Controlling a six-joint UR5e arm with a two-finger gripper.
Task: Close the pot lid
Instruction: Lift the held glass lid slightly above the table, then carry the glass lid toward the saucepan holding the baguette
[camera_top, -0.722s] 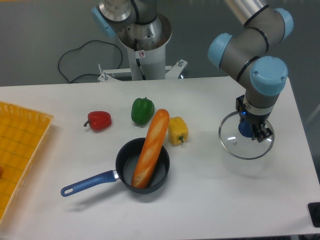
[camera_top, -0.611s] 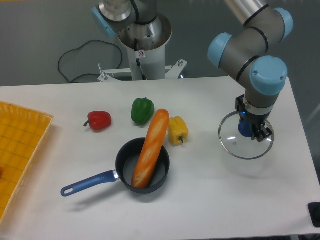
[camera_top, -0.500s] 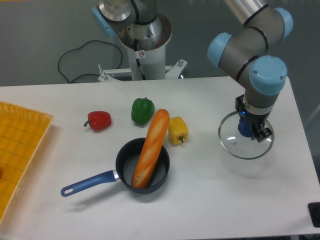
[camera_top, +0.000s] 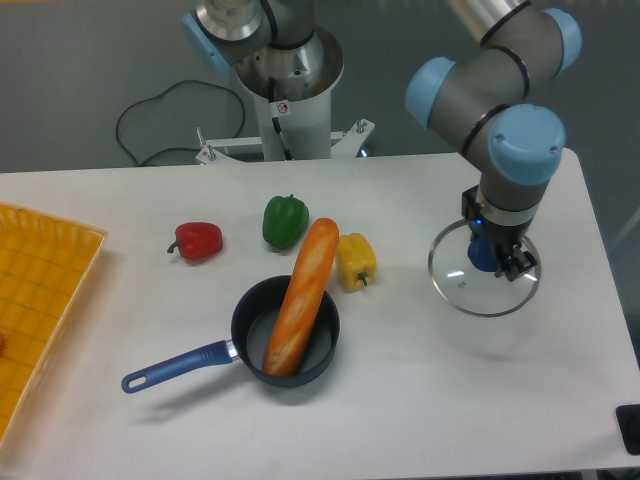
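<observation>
Lid: the lid (camera_top: 484, 276) is a round clear glass disc with a thin metal rim and a blue knob at its centre; it sits at the right of the frame, over the white desk (camera_top: 420, 400), and it is held up well clear of the desk.
Pot: the pot (camera_top: 287, 345) is small, round and dark, with a long blue handle running to the lower left; it stands at lower centre, well apart from the lid.
Loaf: a long orange-brown loaf (camera_top: 300, 296) lies tilted in the pot, its upper end sticking out over the far rim.
Arm: the grey arm with light blue joint caps comes in from the upper right and bends so that its wrist points straight down above the lid.
Fingers: the gripper (camera_top: 490, 256) has its dark fingers closed narrowly on the blue knob, holding the lid at its centre.
Lid to fingers: the glass disc spreads out around and below the fingers.
Peppers: a red pepper (camera_top: 198, 240), a green pepper (camera_top: 285, 221) and a yellow pepper (camera_top: 356, 260) lie above the pot.
Tray: a yellow tray (camera_top: 40, 300) sits at the left edge.
</observation>
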